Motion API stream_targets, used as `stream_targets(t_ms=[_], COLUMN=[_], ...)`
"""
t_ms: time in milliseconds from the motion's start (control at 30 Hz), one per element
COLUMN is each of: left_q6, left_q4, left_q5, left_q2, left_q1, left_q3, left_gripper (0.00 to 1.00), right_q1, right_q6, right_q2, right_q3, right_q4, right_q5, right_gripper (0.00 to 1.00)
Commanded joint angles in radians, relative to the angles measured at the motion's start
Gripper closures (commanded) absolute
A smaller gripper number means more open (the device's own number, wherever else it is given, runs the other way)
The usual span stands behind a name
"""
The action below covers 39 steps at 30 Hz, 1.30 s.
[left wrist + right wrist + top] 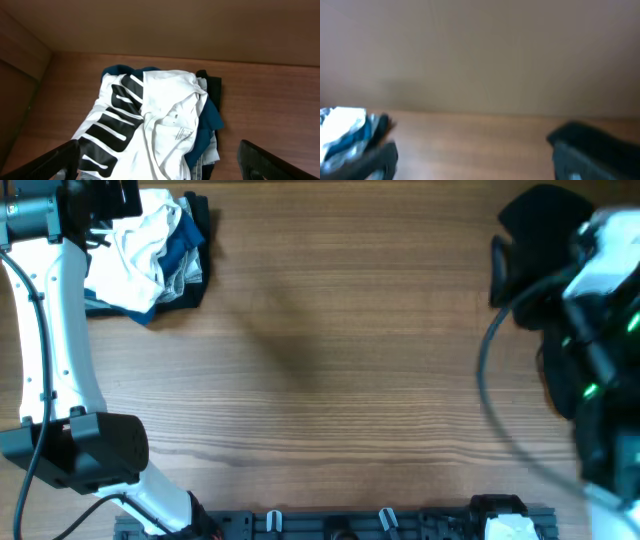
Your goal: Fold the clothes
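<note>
Clothes point(150, 255) are lying heaped at the far-left corner of the table point(350, 360), w/ the white T-shirt point(165, 110) sitting crumpled on top. Its striped black lettering point(112, 130) is showing on the left side and its care label point(183, 133) is facing up near the middle. A blue garment point(212, 122) is poking out under its right edge, and a black one point(214, 82) is peeking out just beyond. All of it is looking soft, light and floppy, so it'll prob. sag and drag whatever's underneath. I'd be pinching a single layer at the tee's hem or shoulder edge, not the bunched middle. Left arm point(50, 330) is standing extended from its base along the table's left side, wrist hanging over the pile. The left gripper point(157, 157) is hovering above the tee w/ fingers spread wide, touching nothing. Over on the right, the right arm point(590, 330) is sitting at the table's edge, well apart from the pile and blurred. The right gripper point(475, 155) is pointing toward the table's far side, fingers apart w/ nothing between them, tho the view's too smeared for detail.
</note>
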Motion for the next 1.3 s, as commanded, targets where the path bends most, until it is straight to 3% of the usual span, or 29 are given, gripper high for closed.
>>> stream_targets(t_ms=[0,67,167,433,667,1267], left_q6=[-0.009,-0.009,-0.009,-0.009,-0.009,-0.009], left_q4=[0.000,0.000,0.000,0.000,0.000,0.000], left_q5=[-0.006,-0.006,-0.006,-0.006,-0.006,-0.006], left_q2=[0.005,0.005,0.005,0.005,0.005,0.005], left_q1=[0.004,0.004,0.004,0.004,0.004,0.004], left_q3=[-0.003,-0.003,-0.003,-0.003,-0.003,-0.003], left_gripper=[0.00,0.00,0.00,0.00,0.00,0.00], right_q1=[0.016,0.018,0.023,0.031,0.031,0.031], right_q6=[-0.002,-0.003,-0.004,-0.013,-0.013,-0.011], right_q2=[-0.189,-0.306,-0.484,-0.854,-0.916,-0.909], right_q3=[-0.323,-0.533,-0.784,-1.125,-1.233,-1.234], right_q4=[0.235,0.385,0.467,0.496,0.494,0.494], right_q5=[0.035,0.004,-0.009,-0.016,-0.036,-0.052], right_gripper=[0.00,0.00,0.00,0.00,0.00,0.00])
